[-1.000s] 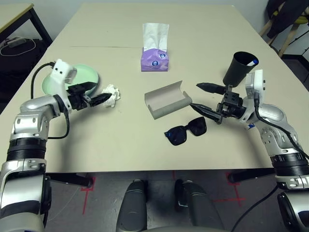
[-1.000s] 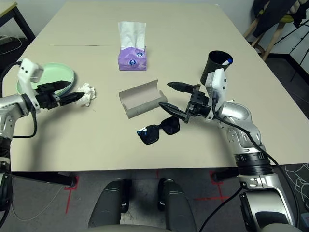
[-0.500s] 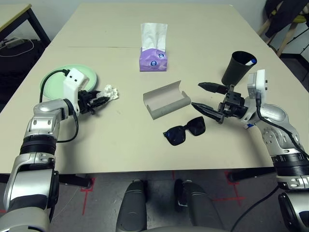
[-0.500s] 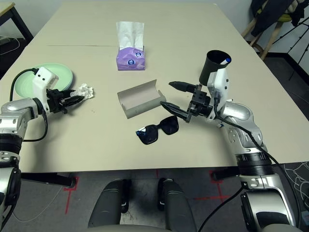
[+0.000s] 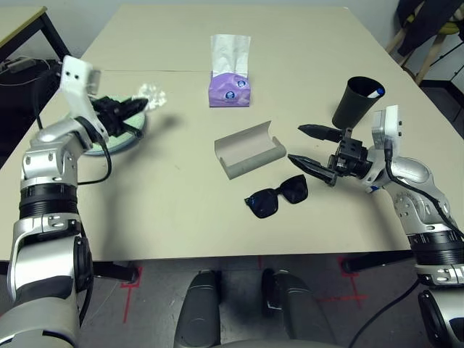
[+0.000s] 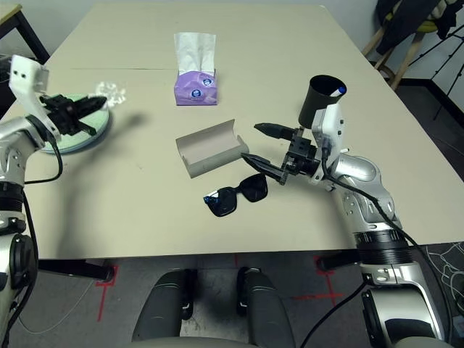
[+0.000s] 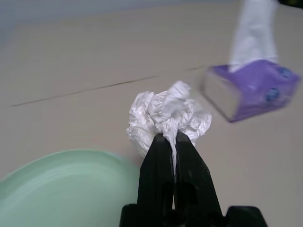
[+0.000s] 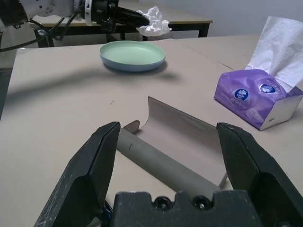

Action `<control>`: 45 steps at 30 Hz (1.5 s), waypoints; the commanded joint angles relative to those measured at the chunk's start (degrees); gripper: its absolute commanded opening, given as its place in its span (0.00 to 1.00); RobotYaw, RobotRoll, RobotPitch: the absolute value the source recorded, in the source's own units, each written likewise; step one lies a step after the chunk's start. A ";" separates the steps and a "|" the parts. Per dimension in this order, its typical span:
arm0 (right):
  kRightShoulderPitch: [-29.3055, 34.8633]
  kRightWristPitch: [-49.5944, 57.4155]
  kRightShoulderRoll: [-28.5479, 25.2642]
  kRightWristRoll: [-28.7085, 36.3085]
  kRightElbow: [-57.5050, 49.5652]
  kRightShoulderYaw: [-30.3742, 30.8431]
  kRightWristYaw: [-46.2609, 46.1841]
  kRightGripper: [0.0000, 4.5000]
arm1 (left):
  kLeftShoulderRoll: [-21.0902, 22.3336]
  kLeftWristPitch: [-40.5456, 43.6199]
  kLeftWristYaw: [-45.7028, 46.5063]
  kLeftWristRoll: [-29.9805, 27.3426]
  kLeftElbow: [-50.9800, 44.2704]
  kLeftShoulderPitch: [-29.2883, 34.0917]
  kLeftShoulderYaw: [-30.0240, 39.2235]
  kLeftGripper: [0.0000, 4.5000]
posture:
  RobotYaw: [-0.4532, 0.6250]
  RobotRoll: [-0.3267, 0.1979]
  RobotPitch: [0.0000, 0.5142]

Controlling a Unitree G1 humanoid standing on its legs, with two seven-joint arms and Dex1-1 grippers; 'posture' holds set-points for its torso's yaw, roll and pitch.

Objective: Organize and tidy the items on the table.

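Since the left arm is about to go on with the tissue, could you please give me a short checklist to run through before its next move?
1. Left pincer shut on the crumpled tissue wad: ok.
2. Wad lifted off the table: ok, seen in the air in the right wrist view.
3. Green plate bare of other items: ok.
4. Whether the wad hangs exactly over the plate: cannot tell.
5. Right pincer open, apart from the grey glasses case and black sunglasses: ok.
6. Purple tissue box upright, away from the left arm: ok.

Left tool [image 7: 171, 142] raised, pinched closed, right tool [image 5: 308, 145] level, spread wide
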 commanded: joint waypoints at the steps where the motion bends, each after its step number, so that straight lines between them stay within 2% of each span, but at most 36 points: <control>1: -0.35 0.12 0.17 -0.11 -0.16 -0.05 0.10 1.00 | 0.72 -4.95 9.12 3.05 7.68 -2.27 1.59 0.01 | 0.52 0.62 0.25; 6: -0.09 0.54 -0.30 0.10 -0.69 -0.22 0.40 1.00 | 1.09 -9.37 15.09 5.00 14.11 -4.61 1.42 0.01 | 0.51 0.62 0.25; 7: -0.06 0.43 -0.39 0.10 -0.54 -0.32 0.50 1.00 | 0.89 -9.77 14.82 5.20 14.41 -4.42 1.05 0.05 | 0.51 0.62 0.25; 9: -0.04 0.26 -0.45 0.06 -0.33 -0.44 0.61 1.00 | 0.64 -10.40 14.65 5.71 14.74 -4.09 0.53 0.17 | 0.51 0.62 0.25; 14: 0.00 -0.31 -0.37 -0.11 0.19 -0.54 0.68 1.00 | 0.00 -10.67 12.07 4.87 14.99 -4.21 0.44 0.58 | 0.51 0.62 0.25; 19: 0.46 -0.41 -0.71 0.01 0.14 -0.73 1.03 1.00 | -0.86 -12.84 2.81 1.96 13.05 -4.43 0.95 0.99 | 0.51 0.62 0.25; 20: 0.56 -0.38 -0.84 0.04 0.14 -0.80 1.12 1.00 | -1.47 -13.02 -1.61 0.19 11.53 -3.98 1.10 0.99 | 0.52 0.62 0.25; 23: 0.60 -0.34 -1.16 -0.14 0.45 -0.85 1.21 1.00 | -3.24 -6.78 -15.99 -6.87 1.85 0.55 0.37 0.99 | 0.51 0.62 0.26; 26: 0.30 -0.36 -1.20 -0.39 0.71 -0.72 1.22 1.00 | -3.88 -2.22 -23.74 -9.77 -6.61 6.12 -1.95 0.99 | 0.51 0.62 0.26; 28: 0.06 -0.65 -1.47 -0.86 0.74 -0.37 1.57 1.00 | -4.02 -1.43 -25.66 -10.27 -9.37 7.98 -2.65 0.99 | 0.51 0.62 0.26; 32: -0.49 -0.14 -2.64 -2.28 0.32 0.70 2.42 1.00 | -2.51 -6.30 -32.84 -7.58 -11.08 11.06 -6.58 0.99 | 0.51 0.62 0.26; 37: -2.35 3.60 -7.30 -7.16 -2.22 5.10 3.94 1.00 | -3.09 -7.60 -36.77 -8.72 -12.92 12.24 -7.20 0.99 | 0.52 0.62 0.28; 42: -4.41 1.82 -12.48 -14.46 -5.07 9.92 5.70 1.00 | -5.75 -10.28 -37.07 -9.29 -18.48 16.47 -7.81 0.99 | 0.52 0.62 0.26; 45: -5.40 3.55 -15.00 -16.12 -8.02 12.15 8.00 1.00 | -7.15 -10.94 -38.11 -10.24 -22.01 18.94 -8.34 0.99 | 0.53 0.62 0.25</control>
